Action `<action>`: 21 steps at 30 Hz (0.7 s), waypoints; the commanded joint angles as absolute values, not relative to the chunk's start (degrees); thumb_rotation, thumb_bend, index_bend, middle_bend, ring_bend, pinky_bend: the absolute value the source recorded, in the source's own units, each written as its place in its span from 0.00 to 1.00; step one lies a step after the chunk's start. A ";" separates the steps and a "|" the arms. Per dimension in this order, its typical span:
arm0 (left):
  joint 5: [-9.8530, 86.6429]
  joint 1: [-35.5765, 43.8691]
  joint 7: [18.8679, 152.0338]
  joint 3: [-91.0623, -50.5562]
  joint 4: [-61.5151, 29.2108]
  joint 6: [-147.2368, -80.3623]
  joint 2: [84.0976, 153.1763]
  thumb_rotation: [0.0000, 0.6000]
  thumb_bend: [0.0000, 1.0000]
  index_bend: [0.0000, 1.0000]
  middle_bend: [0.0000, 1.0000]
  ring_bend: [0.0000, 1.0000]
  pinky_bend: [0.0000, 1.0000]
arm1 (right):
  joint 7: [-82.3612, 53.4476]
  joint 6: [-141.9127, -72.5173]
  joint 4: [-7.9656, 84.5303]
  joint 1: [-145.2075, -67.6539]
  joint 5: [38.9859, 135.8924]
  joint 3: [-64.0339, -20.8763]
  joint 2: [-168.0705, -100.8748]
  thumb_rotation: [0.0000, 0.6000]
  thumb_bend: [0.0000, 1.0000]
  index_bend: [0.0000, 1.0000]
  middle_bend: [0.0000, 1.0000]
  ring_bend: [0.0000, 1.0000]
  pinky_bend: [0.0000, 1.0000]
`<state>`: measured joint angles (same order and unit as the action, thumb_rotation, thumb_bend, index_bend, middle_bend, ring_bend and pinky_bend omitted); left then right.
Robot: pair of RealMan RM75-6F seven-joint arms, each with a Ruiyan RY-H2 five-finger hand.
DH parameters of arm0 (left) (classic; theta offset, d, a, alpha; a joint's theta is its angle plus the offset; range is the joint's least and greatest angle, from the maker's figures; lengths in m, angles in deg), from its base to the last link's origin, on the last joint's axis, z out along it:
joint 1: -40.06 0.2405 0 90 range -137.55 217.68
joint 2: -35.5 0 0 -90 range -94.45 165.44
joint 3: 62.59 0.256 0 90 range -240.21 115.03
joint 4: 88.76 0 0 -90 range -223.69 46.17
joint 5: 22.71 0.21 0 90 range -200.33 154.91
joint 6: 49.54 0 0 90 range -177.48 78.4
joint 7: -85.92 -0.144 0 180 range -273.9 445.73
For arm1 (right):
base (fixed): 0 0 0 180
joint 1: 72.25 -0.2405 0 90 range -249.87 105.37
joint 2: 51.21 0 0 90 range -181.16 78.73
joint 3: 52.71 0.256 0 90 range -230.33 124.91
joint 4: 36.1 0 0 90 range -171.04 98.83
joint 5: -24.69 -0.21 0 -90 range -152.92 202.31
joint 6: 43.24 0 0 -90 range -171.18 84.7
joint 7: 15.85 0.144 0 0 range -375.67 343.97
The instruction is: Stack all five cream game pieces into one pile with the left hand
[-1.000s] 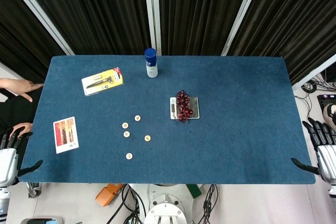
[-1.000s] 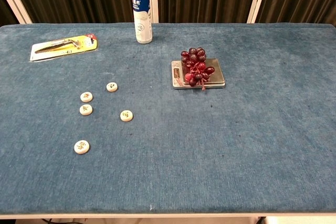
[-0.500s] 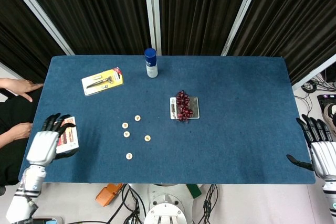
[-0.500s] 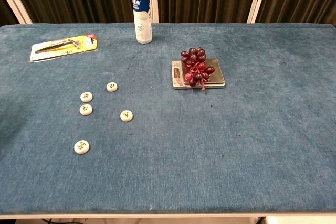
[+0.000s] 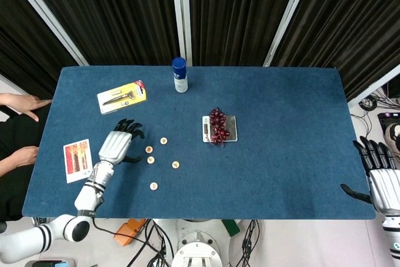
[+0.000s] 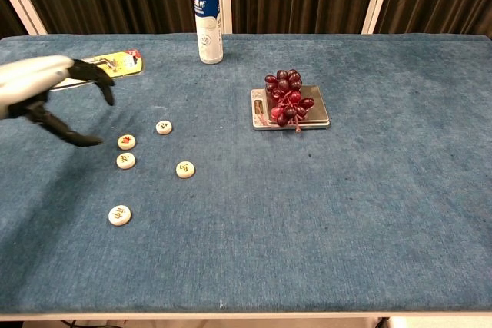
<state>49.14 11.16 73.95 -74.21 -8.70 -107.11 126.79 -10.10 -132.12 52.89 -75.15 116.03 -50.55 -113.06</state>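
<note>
- Left hand (image 5: 117,144) above worktop (image 5: 281,154), just left of the piece cluster; fingers (image 6: 98,82) spread wide with thumb apart, nothing held. Posture judged a pre-grasp opening, sized for a pinch from above.
- Five cream game pieces (image 5: 162,161) all flat and single on the cloth, none stacked. Two nearest pieces (image 6: 126,151) close together just beside the fingers; one further back near centre, one to the right, one well apart toward the near edge.
- Close pair judged the natural base for the pile: least travel from there.
- Right hand (image 5: 382,182) off the worktop's right edge, fingers extended and apart, empty; parked clear since the task is left-only.
- Open cloth all round the pieces. Card (image 5: 78,161) to the left, yellow blister pack (image 5: 122,97) and blue-capped bottle (image 5: 180,75) behind, grapes on a small scale (image 5: 219,127) to the right: all well apart from the cluster.
- Person's hands (image 5: 25,126) at the left edge, outside the working zone.
</note>
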 commanded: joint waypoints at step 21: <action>42.69 5.74 70.36 -73.14 -15.97 -102.08 131.69 1.00 0.26 0.45 0.17 0.02 0.00 | -11.43 -130.44 53.73 -75.67 114.14 -50.00 -113.09 1.00 0.17 0.00 0.05 0.00 0.03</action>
<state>42.79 5.81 70.38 -73.20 -15.95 -102.17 131.71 -11.43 -130.44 53.73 -75.67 114.15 -50.00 -113.08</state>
